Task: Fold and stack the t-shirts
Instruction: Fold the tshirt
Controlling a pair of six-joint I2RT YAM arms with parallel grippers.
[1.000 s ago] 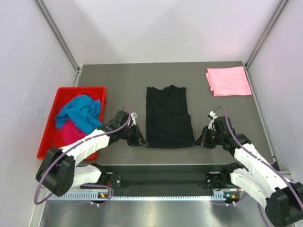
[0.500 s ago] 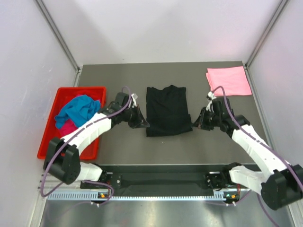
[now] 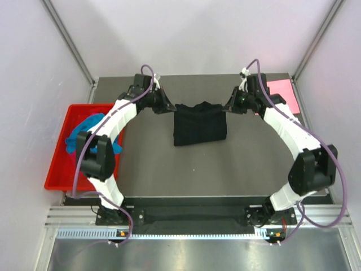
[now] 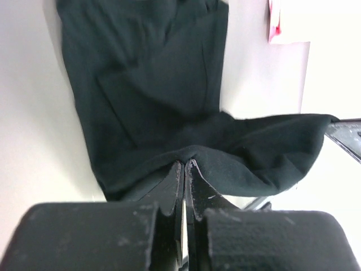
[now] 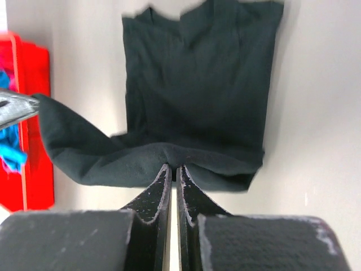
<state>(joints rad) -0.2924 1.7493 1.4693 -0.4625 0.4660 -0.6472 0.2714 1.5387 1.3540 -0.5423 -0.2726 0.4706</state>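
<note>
The black t-shirt (image 3: 199, 129) lies mid-table, its near half lifted and doubled back toward the collar. My left gripper (image 3: 167, 107) is shut on the left end of the raised hem (image 4: 248, 152), its tips (image 4: 185, 164) pinching cloth. My right gripper (image 3: 228, 108) is shut on the right end, its tips (image 5: 174, 167) also pinching cloth. The hem hangs between them above the flat part of the shirt (image 5: 203, 73). A folded light pink t-shirt (image 3: 286, 95) lies at the far right, partly behind the right arm. A turquoise t-shirt (image 3: 76, 138) sits in the tray.
The red tray (image 3: 56, 166) stands along the left edge, partly covered by the left arm. Both arms reach far across the table. White enclosure walls and metal posts close in the back and sides.
Both grippers have moved from the near edge to the far side, carrying the black shirt's bottom hem up and over its body. The shirt now covers a shorter patch of table.
</note>
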